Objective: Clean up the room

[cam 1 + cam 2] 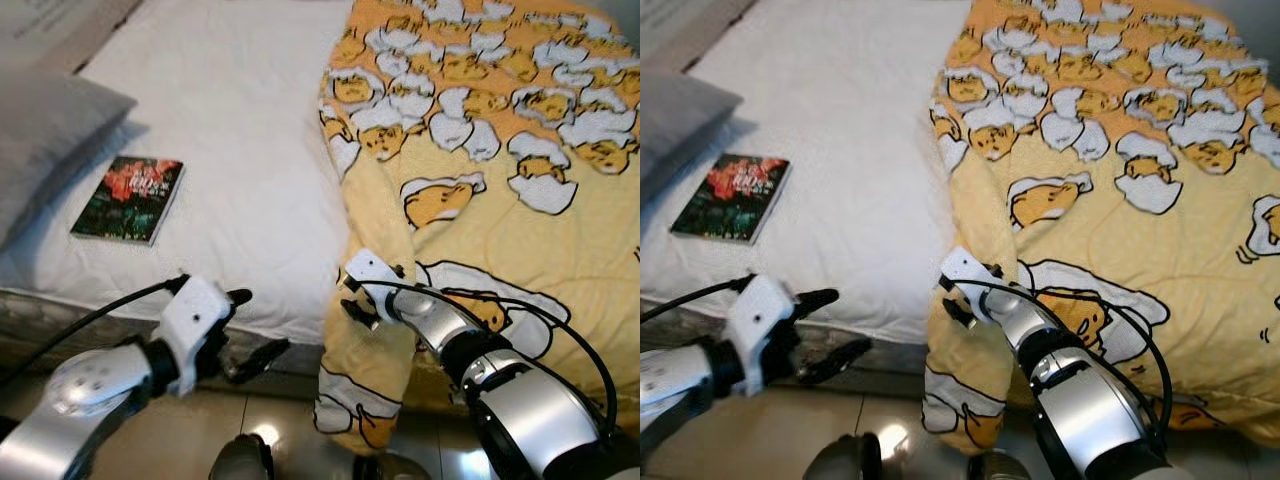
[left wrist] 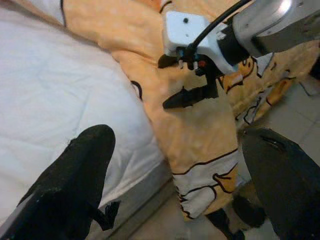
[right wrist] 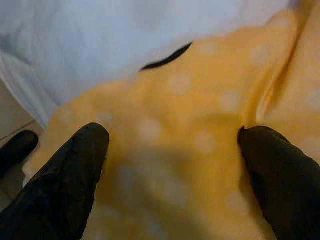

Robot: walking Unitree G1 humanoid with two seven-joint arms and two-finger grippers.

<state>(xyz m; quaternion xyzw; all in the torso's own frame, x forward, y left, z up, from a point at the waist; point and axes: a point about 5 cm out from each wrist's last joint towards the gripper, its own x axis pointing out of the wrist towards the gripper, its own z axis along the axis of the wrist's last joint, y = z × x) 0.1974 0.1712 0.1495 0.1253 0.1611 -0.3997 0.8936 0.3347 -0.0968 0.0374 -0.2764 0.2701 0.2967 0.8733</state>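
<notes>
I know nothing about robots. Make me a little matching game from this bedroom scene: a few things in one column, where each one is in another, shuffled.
Things:
1. book
2. yellow blanket
3. grey pillow
4. right gripper

Places:
a. hanging over the bed's edge toward the floor
b. at the bed's far left corner
c. flat on the white sheet
d. fingers spread against yellow fabric

Pairs: 1-c, 2-a, 3-b, 4-d

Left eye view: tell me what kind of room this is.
Most likely a bedroom: a bed with a white sheet, a grey pillow, and a yellow cartoon-print blanket hanging over the edge.
</notes>
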